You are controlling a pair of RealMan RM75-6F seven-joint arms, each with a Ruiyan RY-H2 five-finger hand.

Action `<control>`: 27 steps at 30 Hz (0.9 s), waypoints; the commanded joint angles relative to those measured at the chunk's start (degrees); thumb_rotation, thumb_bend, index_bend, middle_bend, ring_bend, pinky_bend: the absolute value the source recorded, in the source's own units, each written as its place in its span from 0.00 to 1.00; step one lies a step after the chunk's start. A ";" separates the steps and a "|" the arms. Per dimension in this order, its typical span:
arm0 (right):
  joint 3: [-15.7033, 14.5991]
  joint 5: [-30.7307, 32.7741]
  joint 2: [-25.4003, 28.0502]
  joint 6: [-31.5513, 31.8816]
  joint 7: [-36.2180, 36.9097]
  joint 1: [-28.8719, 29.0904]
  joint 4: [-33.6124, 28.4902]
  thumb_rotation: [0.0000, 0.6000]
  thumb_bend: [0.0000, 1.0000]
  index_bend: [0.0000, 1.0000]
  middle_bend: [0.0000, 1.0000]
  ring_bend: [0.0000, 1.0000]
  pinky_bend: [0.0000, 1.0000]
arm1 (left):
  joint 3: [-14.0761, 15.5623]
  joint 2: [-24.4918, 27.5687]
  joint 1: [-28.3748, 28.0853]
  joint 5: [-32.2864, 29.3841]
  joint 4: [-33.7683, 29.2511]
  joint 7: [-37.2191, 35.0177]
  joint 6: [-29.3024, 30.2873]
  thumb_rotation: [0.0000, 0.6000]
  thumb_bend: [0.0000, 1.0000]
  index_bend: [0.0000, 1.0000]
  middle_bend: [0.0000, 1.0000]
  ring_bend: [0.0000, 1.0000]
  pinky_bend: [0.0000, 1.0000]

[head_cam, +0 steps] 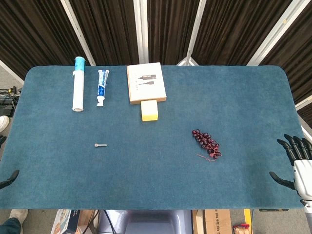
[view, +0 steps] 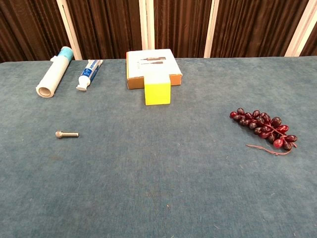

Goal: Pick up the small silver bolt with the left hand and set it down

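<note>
The blue table (head_cam: 161, 180) takes up much of both views. At the head view's right edge the right hand (head_cam: 298, 163) is partly cut off, fingers spread, holding nothing. At lower left only a dark tip of the left hand (head_cam: 9, 178) shows; its fingers cannot be judged. One small silver bolt (head_cam: 100, 145) lies sideways at left centre, round-headed.

My views are bright and evenly lit from overhead; shadows on the desk (head_cam: 161, 185) are short and soft. Everything is sharp, without glare, though the head view bows toward its edges.
</note>
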 commanded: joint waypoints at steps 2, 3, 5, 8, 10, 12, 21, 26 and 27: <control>0.20 0.36 -0.35 0.08 -0.96 0.03 0.06 1.00 0.16 0.19 0.11 0.06 0.00 | -0.05 0.00 0.04 -0.06 -0.02 -0.01 0.10 1.00 0.36 0.04 0.06 0.00 0.00; 0.19 0.39 -0.38 0.03 -1.05 0.03 0.05 1.00 0.15 0.19 0.11 0.06 0.00 | -0.06 0.02 0.05 -0.09 -0.05 -0.02 0.09 1.00 0.36 0.04 0.06 0.00 0.00; 0.11 0.35 -0.36 -0.08 -1.01 0.04 -0.05 1.00 0.15 0.19 0.11 0.06 0.00 | -0.05 0.06 0.05 -0.15 -0.11 -0.03 0.04 1.00 0.36 0.04 0.06 0.00 0.00; 0.01 0.02 -0.14 0.04 -0.43 -0.03 -0.23 1.00 0.15 0.19 0.11 0.06 0.00 | 0.13 0.13 0.08 0.09 -0.17 0.06 -0.03 1.00 0.36 0.04 0.06 0.00 0.00; 0.03 -0.16 0.01 0.36 -0.05 -0.15 -0.28 1.00 0.15 0.19 0.11 0.06 0.00 | 0.20 0.17 0.12 0.31 -0.21 0.04 0.06 1.00 0.36 0.04 0.06 0.00 0.00; 0.00 -0.21 0.18 0.55 0.47 -0.28 -0.34 1.00 0.15 0.19 0.11 0.06 0.00 | 0.16 0.09 0.11 0.43 -0.10 0.04 0.16 1.00 0.36 0.04 0.06 0.00 0.00; -0.52 -0.65 1.17 0.07 2.28 -0.41 -0.72 1.00 0.15 0.19 0.11 0.06 0.00 | -0.01 -0.70 -0.73 0.77 0.69 -0.39 -0.87 1.00 0.36 0.05 0.06 0.00 0.00; -0.58 -0.08 1.18 -0.63 1.78 -0.28 -0.83 1.00 0.15 0.19 0.11 0.06 0.00 | -1.04 -1.72 -2.95 -0.02 1.75 0.77 -3.57 1.00 0.36 0.05 0.06 0.00 0.00; -0.56 0.00 1.14 -0.75 1.53 -0.22 -0.90 1.00 0.15 0.19 0.11 0.06 0.00 | -1.42 -1.73 -3.57 -0.86 1.82 1.23 -4.55 1.00 0.36 0.05 0.06 0.00 0.00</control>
